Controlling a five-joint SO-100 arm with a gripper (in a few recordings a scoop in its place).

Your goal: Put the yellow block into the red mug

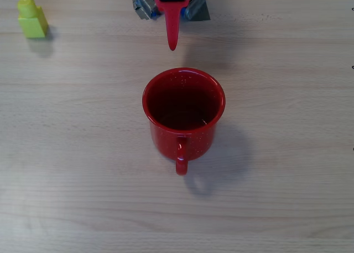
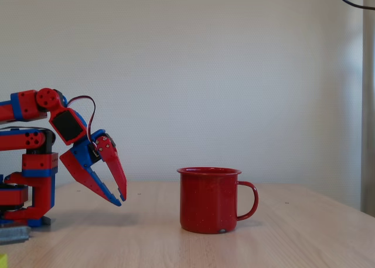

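- Overhead view: my gripper [image 1: 172, 45] hangs empty, with the red mug [image 1: 183, 112] just below it.
- Its jaws are shut.
- I see the yellow block [image 1: 32, 19] far to the left in that view.

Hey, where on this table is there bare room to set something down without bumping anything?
Bare wood runs along the whole bottom edge of the table in the overhead view, below the red mug, and down the right side beside it. The left middle, under the yellow block, is free too. It is tightest at top centre, between the gripper and the mug's rim.
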